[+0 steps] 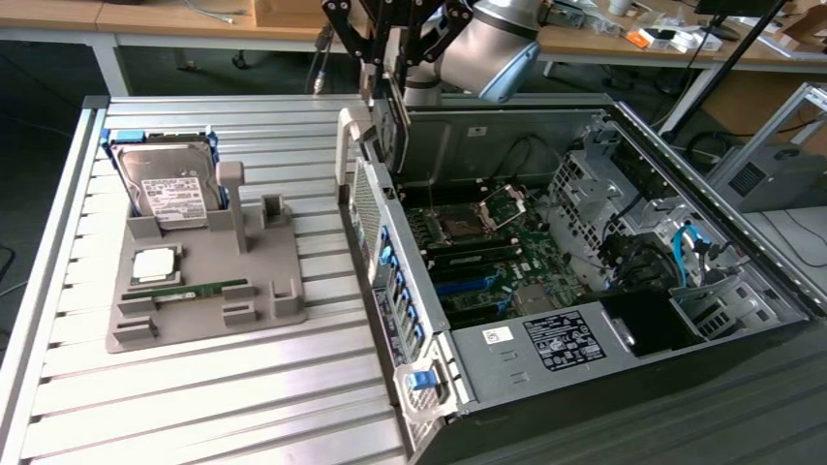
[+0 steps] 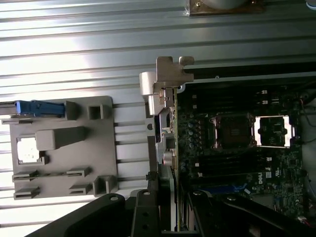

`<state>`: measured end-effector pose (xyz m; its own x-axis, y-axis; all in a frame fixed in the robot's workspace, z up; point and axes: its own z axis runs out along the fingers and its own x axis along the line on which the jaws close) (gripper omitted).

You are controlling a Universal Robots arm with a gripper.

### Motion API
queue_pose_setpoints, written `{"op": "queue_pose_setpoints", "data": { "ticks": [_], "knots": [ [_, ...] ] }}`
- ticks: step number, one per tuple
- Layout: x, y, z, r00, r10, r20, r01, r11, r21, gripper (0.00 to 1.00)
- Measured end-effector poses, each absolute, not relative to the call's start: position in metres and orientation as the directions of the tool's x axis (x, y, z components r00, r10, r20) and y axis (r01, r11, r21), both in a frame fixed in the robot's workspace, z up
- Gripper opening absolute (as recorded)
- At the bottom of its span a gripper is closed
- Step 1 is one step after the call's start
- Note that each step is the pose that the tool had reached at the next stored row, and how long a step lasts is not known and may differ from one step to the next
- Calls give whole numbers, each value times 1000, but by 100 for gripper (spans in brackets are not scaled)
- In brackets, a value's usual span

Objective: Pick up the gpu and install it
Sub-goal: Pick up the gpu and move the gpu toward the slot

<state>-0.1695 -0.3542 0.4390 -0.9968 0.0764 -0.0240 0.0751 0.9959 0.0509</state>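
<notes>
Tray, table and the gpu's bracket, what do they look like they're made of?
Tray: probably matte gray plastic; dull, uniform, blocky. Table: likely bare aluminium; bright, reflective ribbed slats. Bracket on the gpu: seemingly sheet metal; thin, silvery, bent.

A lab: open computer case (image 1: 517,366) on slatted bench (image 1: 194,407), cluttered desks (image 1: 155,15) behind.

No legible text anywhere.

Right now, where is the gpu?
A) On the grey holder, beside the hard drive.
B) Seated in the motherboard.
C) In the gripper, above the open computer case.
C: the gpu hangs upright from the gripper, over the edge of the open case.
</notes>
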Motion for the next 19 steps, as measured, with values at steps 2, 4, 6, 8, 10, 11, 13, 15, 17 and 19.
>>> {"op": "queue_pose_setpoints", "data": {
  "ticks": [2,4,6,8,10,11,13,15,17,19],
  "knots": [
    [-168,-354,439,-997,76,-24,75,996,51,27],
    [-167,-354,439,-997,76,-24,75,996,51,27],
    [-166,-354,439,-997,76,-24,75,996,51,27],
    [-165,-354,439,-997,76,-24,75,996,51,27],
    [-164,-354,439,-997,76,-24,75,996,51,27],
    [-163,-354,439,-997,76,-24,75,996,51,27],
    [-162,-354,439,-997,76,-24,75,996,51,27],
    [-161,-354,439,-997,76,-24,75,996,51,27],
    [-160,-354,439,-997,76,-24,75,996,51,27],
    [-159,-354,439,-997,76,-24,75,996,51,27]
  ]
}}
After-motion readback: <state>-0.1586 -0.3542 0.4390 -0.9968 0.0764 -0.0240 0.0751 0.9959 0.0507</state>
